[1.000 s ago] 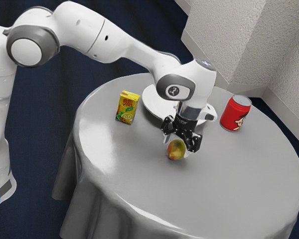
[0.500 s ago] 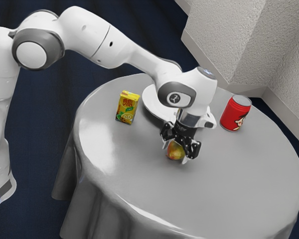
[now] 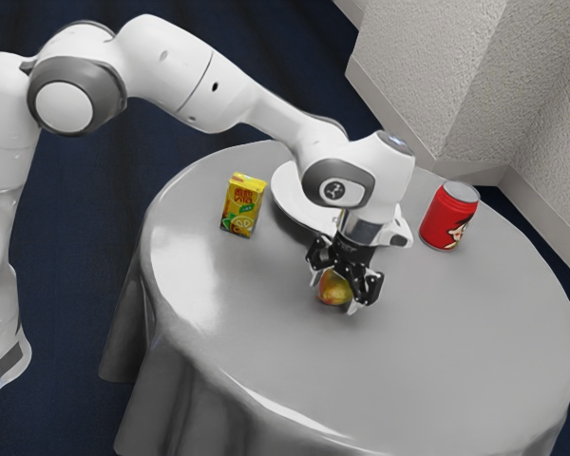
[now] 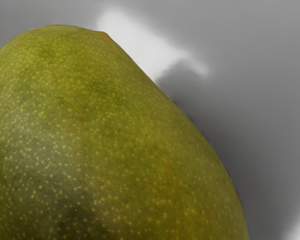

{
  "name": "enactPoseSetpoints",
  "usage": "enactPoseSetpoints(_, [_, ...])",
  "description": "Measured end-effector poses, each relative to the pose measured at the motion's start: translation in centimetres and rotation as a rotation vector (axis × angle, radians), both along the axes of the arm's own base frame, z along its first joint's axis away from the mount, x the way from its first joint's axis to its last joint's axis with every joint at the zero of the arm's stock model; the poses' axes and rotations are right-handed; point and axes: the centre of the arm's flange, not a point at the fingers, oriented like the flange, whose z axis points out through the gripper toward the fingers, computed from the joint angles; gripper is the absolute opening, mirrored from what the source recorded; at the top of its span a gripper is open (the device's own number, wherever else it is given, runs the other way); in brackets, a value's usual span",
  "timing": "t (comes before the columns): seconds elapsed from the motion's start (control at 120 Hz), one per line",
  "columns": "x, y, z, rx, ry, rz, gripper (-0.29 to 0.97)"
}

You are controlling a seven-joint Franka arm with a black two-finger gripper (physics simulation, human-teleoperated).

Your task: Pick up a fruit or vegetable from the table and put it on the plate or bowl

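Dark blue floor surrounds a round table point(image 3: 437, 361) draped in a grey cloth, with a pale textured wall corner point(image 3: 475, 66) at the upper right of the frame. From the upper left, the white arm point(image 3: 218, 90) stretches across to the table's middle. Left of centre on the cloth stands a yellow juice carton point(image 3: 243, 203). Just past it, toward the back edge, lies a white plate point(image 3: 290, 190), partly hidden behind the arm's wrist. At the centre, the black gripper point(image 3: 343, 288) points down over a green-yellow fruit point(image 3: 334, 291) resting on the cloth. Its fingers stand apart, one on each side of the fruit, and do not look pressed against it. The wrist view shows the fruit's point(image 4: 100, 150) speckled green skin right under the hand. A red can point(image 3: 448, 217) stands to the right. Judging progress: the approach looks complete, but closing, lifting and carrying the fruit to the nearby plate remain.
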Motion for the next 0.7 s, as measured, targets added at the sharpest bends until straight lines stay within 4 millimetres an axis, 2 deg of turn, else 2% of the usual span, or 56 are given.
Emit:
enactPoseSetpoints(0.067, [0.2,0.2,-0.2,-0.001,0.002,0.004,0.66])
enactPoseSetpoints(0.167, [0.4,0.4,-0.2,-0.002,0.003,0.010,0.47])
enactPoseSetpoints(0.292, [0.4,0.4,0.3,0.002,-0.004,0.010,0.35])
enactPoseSetpoints(0.433, [-0.1,0.1,3.8,0.005,-0.045,0.004,0.33])
enactPoseSetpoints(0.525, [-0.3,0.3,7.0,0.005,-0.084,0.006,0.32])
enactPoseSetpoints(0.567, [0.2,1.4,8.8,0.006,-0.107,0.024,0.30])
enactPoseSetpoints(0.625, [1.0,4.1,11.6,0.010,-0.140,0.063,0.24])
enactPoseSetpoints(0.7, [1.5,7.4,13.7,0.019,-0.153,0.103,0.15])
